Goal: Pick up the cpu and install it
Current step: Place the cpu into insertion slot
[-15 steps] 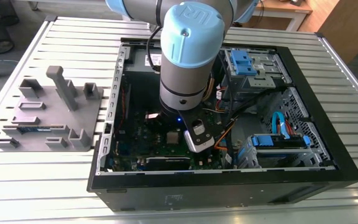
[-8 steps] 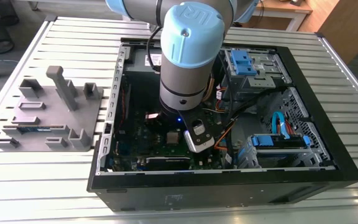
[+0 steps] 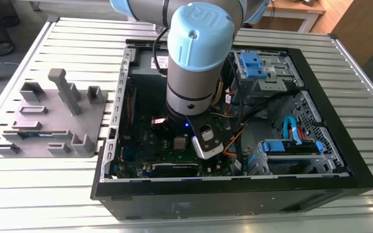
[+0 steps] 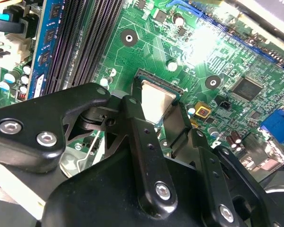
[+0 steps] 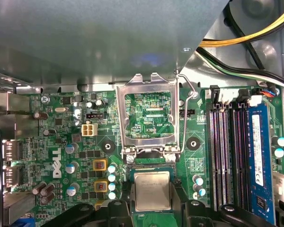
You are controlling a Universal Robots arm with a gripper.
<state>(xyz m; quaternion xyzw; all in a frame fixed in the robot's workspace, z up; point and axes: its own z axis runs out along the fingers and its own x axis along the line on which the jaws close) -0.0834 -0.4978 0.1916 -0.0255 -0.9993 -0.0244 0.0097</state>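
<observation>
1. Black fingers (image 4: 135, 127) clamp the cpu (image 4: 156, 101) by two opposite edges, likely to keep it level.
2. It sits at the socket (image 4: 154, 76), near the motherboard's (image 5: 61, 142) middle, apart from its edges.
3. Hinged back, the load plate (image 5: 149, 116) leaves the socket open, presumably so the chip can seat.

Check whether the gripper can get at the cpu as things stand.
Probably yes. The gripper sits right at the cpu, the metal load plate stands swung open beyond it, and nothing appears to lie between gripper and chip.
</observation>
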